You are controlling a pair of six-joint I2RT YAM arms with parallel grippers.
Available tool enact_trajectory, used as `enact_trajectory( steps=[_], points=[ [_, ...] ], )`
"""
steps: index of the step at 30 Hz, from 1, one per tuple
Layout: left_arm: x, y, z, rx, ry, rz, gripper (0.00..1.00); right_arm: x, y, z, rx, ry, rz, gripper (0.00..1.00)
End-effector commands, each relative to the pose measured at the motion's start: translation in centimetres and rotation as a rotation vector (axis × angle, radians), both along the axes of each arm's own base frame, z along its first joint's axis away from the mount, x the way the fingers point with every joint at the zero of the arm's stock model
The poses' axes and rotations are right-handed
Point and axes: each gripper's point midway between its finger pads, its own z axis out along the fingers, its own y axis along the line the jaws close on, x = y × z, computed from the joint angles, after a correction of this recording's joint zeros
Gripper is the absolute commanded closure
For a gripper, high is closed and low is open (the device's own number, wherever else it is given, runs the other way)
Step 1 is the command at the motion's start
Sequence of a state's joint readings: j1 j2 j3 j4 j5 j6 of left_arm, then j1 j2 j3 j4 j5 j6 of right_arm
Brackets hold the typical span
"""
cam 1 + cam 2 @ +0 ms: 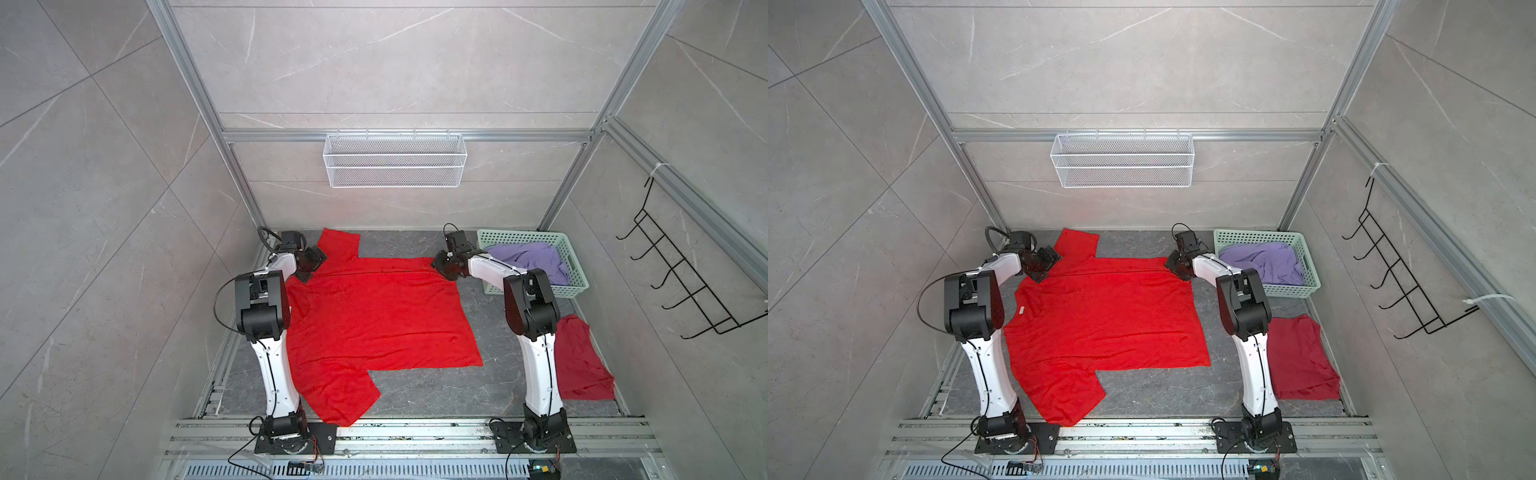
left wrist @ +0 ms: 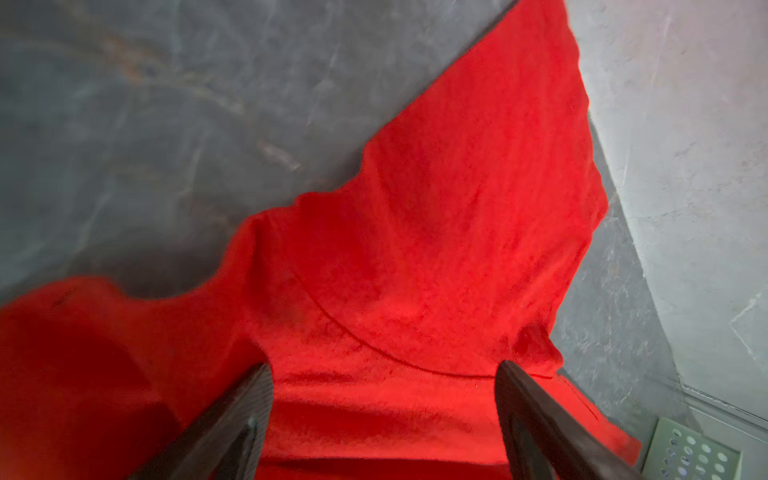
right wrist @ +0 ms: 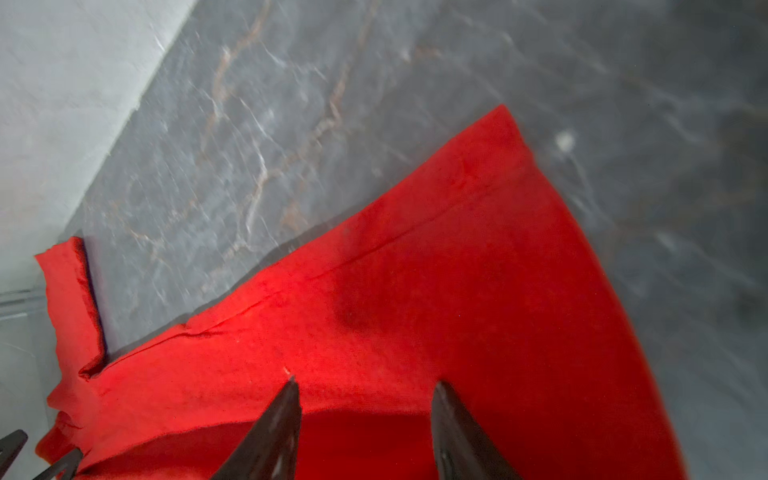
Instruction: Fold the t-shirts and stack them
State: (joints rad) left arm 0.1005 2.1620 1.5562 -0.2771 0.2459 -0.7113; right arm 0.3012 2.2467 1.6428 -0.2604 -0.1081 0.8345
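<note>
T-shirts number three: a bright red t-shirt lies flat on the grey counter, a darker red t-shirt folded flat to its right, a lavender t-shirt in the one mint-green perforated basket. Left gripper and right gripper, both spread, are at its far edge.

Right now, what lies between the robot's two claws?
The far edge of the bright red t-shirt, lying flat, runs from the left gripper to the right gripper; both top views show it.
</note>
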Motion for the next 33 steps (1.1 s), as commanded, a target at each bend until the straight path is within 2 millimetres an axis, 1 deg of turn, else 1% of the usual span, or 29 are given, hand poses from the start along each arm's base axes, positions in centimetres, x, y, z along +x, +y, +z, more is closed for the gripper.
enact_trajectory(
  steps=[1,8,12,15,18,20,23,27,30,33],
  points=[
    [-4.7,1.1,-3.0,0.006,0.163,0.027,0.13,-3.8,-2.0,-2.8,-0.069,0.131,0.010,0.47],
    [-7.3,0.9,-1.8,0.029,0.163,0.007,0.14,-5.9,-2.8,-1.2,-0.106,0.114,0.051,0.47],
    [-7.7,0.9,-0.3,0.042,0.141,-0.012,0.14,-6.0,-2.9,-0.2,-0.121,0.094,0.081,0.47],
    [-6.5,0.5,1.8,0.040,0.074,-0.047,0.14,-5.3,-2.5,1.3,-0.120,0.044,0.113,0.47],
    [-4.6,0.5,4.4,0.056,-0.001,-0.087,0.14,-3.9,-2.3,3.4,-0.129,-0.034,0.139,0.46],
    [-3.3,0.7,5.7,0.081,-0.041,-0.111,0.14,-2.9,-2.5,4.6,-0.144,-0.071,0.139,0.46],
    [-1.4,1.4,6.5,0.141,-0.057,-0.137,0.15,-1.5,-3.6,5.6,-0.175,-0.099,0.097,0.44],
    [0.7,2.0,4.9,0.172,-0.032,-0.166,0.16,-0.2,-5.4,5.1,-0.167,-0.076,0.026,0.42],
    [2.3,1.9,3.8,0.170,-0.034,-0.182,0.17,0.5,-6.3,4.3,-0.160,-0.064,-0.005,0.40],
    [3.8,2.0,2.9,0.168,-0.044,-0.186,0.19,1.2,-6.6,3.7,-0.158,-0.062,-0.020,0.39]
  ],
)
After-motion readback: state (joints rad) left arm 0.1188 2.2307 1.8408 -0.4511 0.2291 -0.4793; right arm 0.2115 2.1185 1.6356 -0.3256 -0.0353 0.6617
